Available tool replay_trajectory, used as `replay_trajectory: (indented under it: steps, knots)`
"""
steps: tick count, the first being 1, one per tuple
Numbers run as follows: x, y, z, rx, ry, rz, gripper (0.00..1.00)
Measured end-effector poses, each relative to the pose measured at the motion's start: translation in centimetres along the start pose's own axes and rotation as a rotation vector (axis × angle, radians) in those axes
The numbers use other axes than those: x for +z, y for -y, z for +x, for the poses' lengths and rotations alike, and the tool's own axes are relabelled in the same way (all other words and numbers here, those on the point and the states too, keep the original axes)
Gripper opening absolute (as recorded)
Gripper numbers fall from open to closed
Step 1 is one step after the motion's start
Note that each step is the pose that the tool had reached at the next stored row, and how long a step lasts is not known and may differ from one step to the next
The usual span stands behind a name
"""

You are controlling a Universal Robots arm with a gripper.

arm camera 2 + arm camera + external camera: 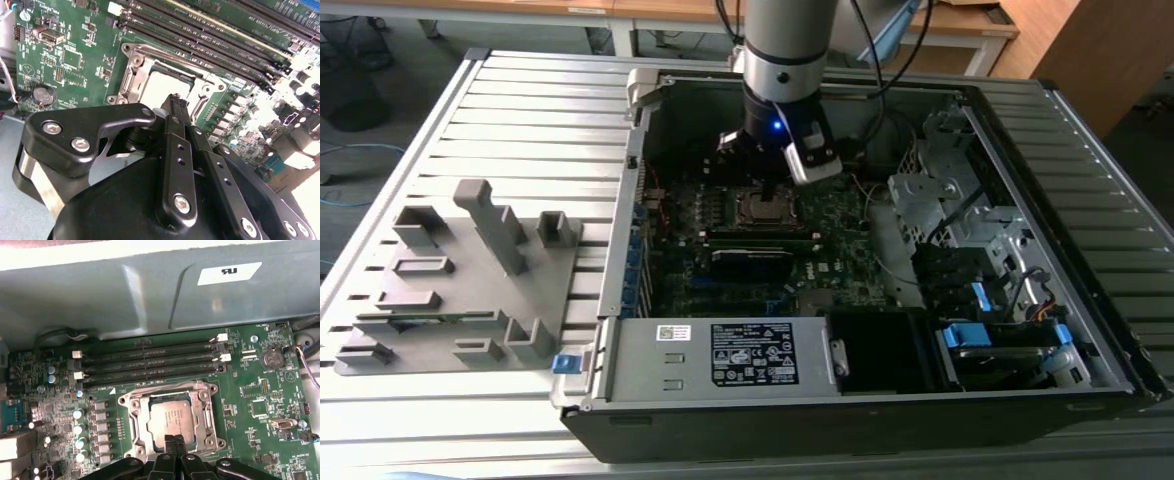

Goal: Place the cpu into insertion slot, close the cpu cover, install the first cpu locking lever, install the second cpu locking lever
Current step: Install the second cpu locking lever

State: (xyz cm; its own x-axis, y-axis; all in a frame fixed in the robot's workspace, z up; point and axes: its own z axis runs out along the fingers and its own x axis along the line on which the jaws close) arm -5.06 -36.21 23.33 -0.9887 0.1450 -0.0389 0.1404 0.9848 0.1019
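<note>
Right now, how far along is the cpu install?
Done: the cpu sits in the insertion slot, and the cpu cover lies flat around it. In hand: the shut, empty claw is at the socket's edge in both wrist views. Left: whether either locking lever is latched can't be told.

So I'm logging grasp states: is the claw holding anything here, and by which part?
Nothing is held. The claw is shut with nothing between its tips, poised at the edge of the cpu cover over the cpu.
</note>
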Motion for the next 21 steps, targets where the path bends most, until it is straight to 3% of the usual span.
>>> replay_trajectory:
  steps: [2, 5, 21]
  knots:
    - [0.01, -0.14, 0.02, -0.001, 0.0021, 0.0143, 0.1]
    - [0.04, -0.33, 0.05, -0.001, 0.0039, 0.0279, 0.1]
    - [-0.06, -0.64, -0.34, -0.016, 0.0025, 0.0264, 0.1]
